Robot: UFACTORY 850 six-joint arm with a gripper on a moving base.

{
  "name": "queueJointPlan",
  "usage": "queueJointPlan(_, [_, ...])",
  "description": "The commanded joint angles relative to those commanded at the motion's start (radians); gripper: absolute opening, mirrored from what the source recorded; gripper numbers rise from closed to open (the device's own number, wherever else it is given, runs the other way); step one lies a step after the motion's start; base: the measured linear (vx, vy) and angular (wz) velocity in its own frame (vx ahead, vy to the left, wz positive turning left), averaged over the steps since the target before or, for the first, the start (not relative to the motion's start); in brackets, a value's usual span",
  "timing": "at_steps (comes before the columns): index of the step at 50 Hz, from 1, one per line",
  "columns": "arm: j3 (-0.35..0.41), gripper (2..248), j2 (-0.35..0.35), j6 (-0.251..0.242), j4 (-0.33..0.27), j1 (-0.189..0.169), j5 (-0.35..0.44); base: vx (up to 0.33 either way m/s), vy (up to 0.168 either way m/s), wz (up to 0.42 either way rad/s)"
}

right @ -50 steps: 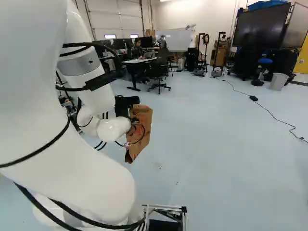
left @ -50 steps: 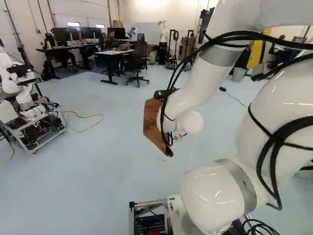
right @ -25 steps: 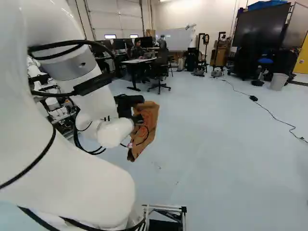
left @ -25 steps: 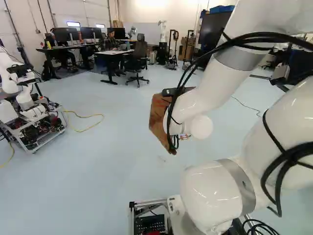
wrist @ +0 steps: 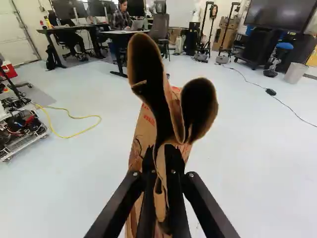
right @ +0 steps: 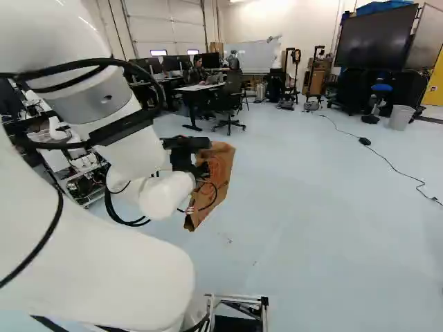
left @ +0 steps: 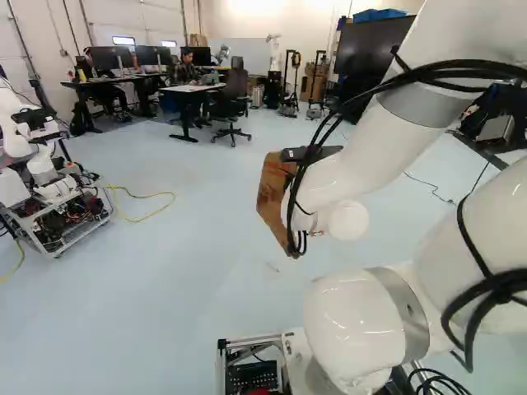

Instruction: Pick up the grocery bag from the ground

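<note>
Pinching a brown paper bag point(right: 221, 163), fingers point(right: 201, 170) nearly together, above pale-blue floor point(right: 311, 207), desks point(left: 193, 88) and chair point(left: 233, 105) beyond.

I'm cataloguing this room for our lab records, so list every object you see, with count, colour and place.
paper bag: one, brown, in the hand, apparently off the floor
floor: one, pale blue, all around
another robot: one, white, at the left of the left base view
cord: one, yellow, beside that robot
desks: at least two, dark-legged, towards the back
monitors: at least three, black, on the desks
office chair: one, dark, beside the nearer desk
large screen: one, black, right of the right base view
bin: one, greyish, below the screen
arm: one, white, black cables
hand: one, black, closed on the bag
</note>
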Motion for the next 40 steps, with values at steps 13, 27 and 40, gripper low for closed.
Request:
queueJointPlan(13, [0.003, 25, 0.005, 0.0, 0.0, -0.003, 0.002, 0.0, 0.0, 0.0])
queueJointPlan(27, [0.003, 25, 0.005, 0.0, 0.0, -0.003, 0.002, 0.0, 0.0, 0.0])
queueJointPlan(40, [0.003, 25, 0.005, 0.0, 0.0, -0.003, 0.002, 0.0, 0.0, 0.0])
